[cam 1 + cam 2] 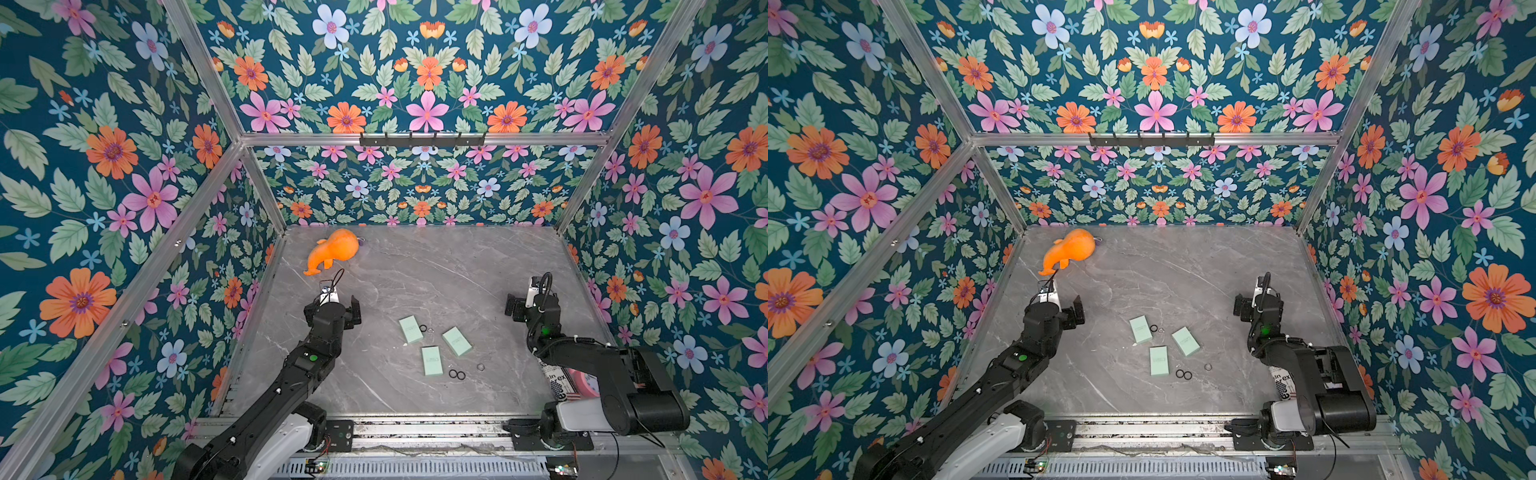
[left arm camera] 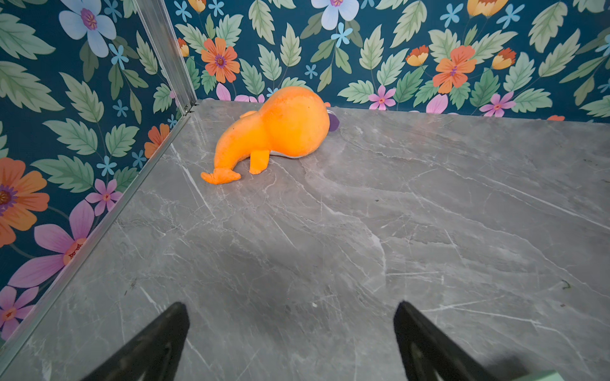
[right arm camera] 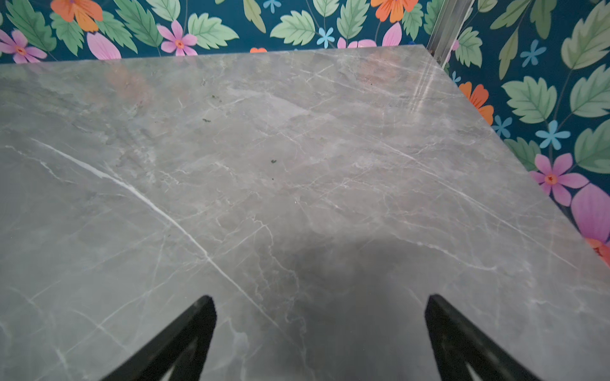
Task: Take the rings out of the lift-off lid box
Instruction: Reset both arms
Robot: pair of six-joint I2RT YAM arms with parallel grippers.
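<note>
Three mint-green rectangles lie at the table's middle front, seen in both top views (image 1: 1159, 360); whether each is a closed lift-off lid box, or a lid or base alone, I cannot tell. The rings lie loose on the table: a black one (image 1: 423, 328) and a silvery one (image 1: 430, 331) between the two far rectangles, two black ones (image 1: 456, 374) and a silvery one (image 1: 481, 367) near the front rectangle. My left gripper (image 1: 332, 305) (image 2: 290, 306) hovers left of the rectangles, open and empty. My right gripper (image 1: 534, 301) (image 3: 319, 298) hovers to their right, open and empty.
An orange plush toy (image 1: 332, 251) (image 2: 274, 132) lies at the far left of the grey marble table (image 1: 457, 270). A pink tape roll (image 1: 582, 382) and a printed packet sit under the right arm. Floral walls with aluminium posts close in three sides.
</note>
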